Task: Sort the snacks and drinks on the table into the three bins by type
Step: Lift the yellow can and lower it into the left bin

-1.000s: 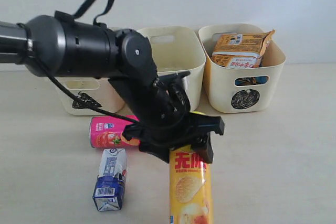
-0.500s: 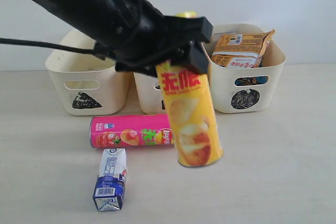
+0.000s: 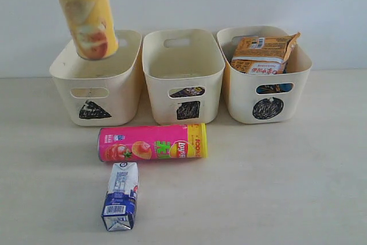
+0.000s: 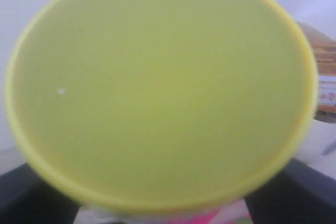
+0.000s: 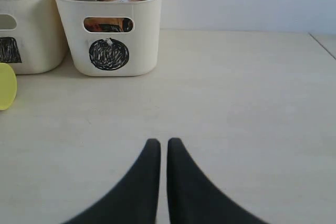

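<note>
The taller yellow-orange chip tube (image 3: 86, 18) hangs upright over the triangle bin (image 3: 123, 90), its base at about rim height. My left gripper (image 4: 163, 200) is shut on it near the top; its yellow-green lid (image 4: 157, 87) fills the left wrist view, with black fingers (image 4: 23, 198) at either side. The pink chip tube (image 3: 149, 143) lies on the table in front of the square bin (image 3: 160, 98). Nearer the front lies the white and blue carton (image 3: 121, 196). The orange bag (image 3: 264, 53) sticks out of the circle bin (image 3: 241, 101). My right gripper (image 5: 164, 142) is shut and empty over bare table.
Something dark shows through the square bin's handle slot (image 3: 186, 92); I cannot tell what it is. A white wall stands close behind the bins. In the right wrist view the circle bin (image 5: 142, 35) is ahead and the pink tube's lid (image 5: 6, 86) shows at the edge.
My left gripper has lifted the yellow-orange tube off the table front and carried it up and left to above the triangle bin. Nothing else has moved.
</note>
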Available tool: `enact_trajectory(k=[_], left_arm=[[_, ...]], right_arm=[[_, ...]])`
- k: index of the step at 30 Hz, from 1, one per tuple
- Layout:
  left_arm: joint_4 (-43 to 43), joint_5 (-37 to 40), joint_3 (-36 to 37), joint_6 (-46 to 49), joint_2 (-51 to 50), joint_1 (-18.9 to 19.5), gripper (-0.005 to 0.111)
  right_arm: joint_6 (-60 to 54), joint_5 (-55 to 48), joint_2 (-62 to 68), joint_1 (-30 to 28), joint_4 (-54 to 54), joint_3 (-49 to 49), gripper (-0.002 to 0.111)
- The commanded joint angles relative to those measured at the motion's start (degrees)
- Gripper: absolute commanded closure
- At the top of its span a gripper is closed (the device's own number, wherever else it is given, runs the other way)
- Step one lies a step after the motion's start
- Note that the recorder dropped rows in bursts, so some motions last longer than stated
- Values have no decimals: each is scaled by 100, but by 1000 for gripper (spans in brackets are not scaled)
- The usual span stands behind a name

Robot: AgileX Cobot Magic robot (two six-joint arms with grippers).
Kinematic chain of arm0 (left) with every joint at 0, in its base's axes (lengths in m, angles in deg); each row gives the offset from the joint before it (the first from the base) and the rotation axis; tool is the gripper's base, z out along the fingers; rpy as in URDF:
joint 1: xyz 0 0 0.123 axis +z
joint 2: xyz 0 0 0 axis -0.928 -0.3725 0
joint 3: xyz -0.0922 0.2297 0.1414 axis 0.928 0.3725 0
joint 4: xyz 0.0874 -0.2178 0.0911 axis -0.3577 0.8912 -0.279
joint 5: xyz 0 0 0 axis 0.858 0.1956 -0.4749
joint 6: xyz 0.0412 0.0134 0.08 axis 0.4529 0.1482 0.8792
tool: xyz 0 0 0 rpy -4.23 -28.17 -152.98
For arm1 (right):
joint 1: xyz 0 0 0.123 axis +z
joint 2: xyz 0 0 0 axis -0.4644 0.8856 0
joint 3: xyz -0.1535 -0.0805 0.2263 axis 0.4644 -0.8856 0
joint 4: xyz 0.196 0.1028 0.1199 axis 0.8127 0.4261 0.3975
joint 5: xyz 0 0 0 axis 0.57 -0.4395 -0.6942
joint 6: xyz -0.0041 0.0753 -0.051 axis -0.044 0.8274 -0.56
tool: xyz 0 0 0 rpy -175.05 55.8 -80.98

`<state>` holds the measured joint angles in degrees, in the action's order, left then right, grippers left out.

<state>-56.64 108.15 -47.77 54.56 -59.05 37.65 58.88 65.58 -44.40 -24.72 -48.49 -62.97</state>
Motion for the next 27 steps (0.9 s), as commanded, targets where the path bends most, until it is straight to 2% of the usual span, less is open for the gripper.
enact_trajectory(k=[1, 4, 7, 16, 20, 25, 27], left_arm=[[-830, -868, -44, -330, -156, 386, 103], [-1046, -1364, -44, -406, -424, 699, 103], [-1046, -2120, -44, -468, -937, 1265, 103], [-1033, -3487, -44, -563, -1952, 1958, 103], [-1033, -3520, -44, -552, -2341, 2128, 103], [-953, -3795, -44, -577, -2803, 2128, 102], [-786, -3795, -44, -577, -2907, 2128, 87]], right_arm=[[-8, 34, -36, -6, 8, -21, 106], [-8, 34, -36, -6, 8, -21, 106], [-8, 34, -36, -6, 8, -21, 106], [-8, 34, -36, -6, 8, -21, 106], [-8, 34, -36, -6, 8, -21, 106], [-8, 34, -36, -6, 8, -21, 106], [-8, 73, -36, -6, 8, -21, 106]])
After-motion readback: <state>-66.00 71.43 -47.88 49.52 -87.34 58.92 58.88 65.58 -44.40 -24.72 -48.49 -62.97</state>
